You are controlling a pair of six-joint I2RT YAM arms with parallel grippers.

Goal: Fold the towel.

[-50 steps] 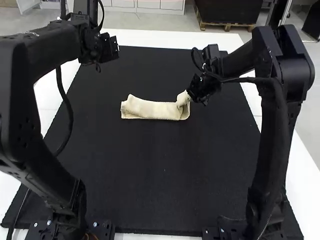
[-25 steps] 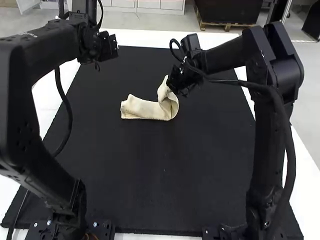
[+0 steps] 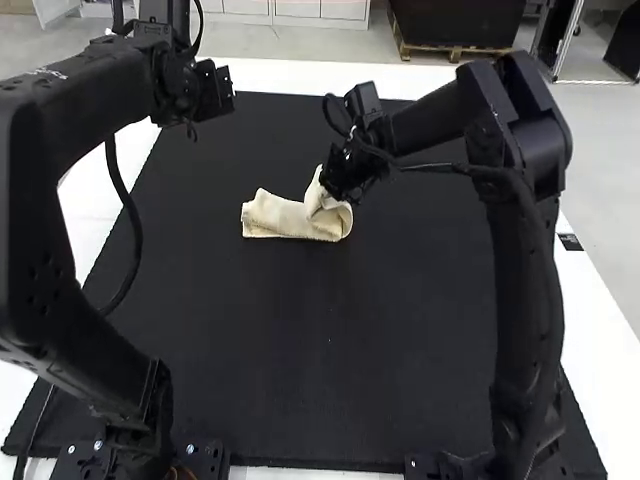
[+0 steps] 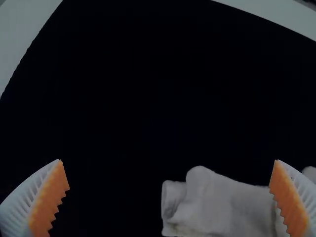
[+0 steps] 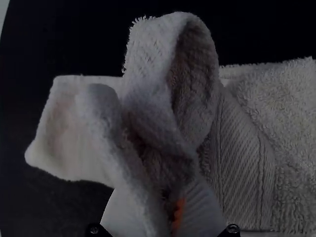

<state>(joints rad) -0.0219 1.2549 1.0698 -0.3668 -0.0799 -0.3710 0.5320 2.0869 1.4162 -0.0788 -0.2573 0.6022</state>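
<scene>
White table (image 3: 300, 75) was mostly covered by black mat (image 3: 330, 330); towel (image 3: 283, 217) was laid there, one end raised; dark patch (image 3: 570, 242) was seen beside mat.

Cream towel (image 3: 283, 217) of rough terry cloth, matt black mat (image 3: 320, 340)

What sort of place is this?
Probably a robotics lab or test bench: a left arm and a right arm stand at a white table with a black mat, and the right gripper holds a cream towel.

No lettering that I can make out, though it's dim.
</scene>
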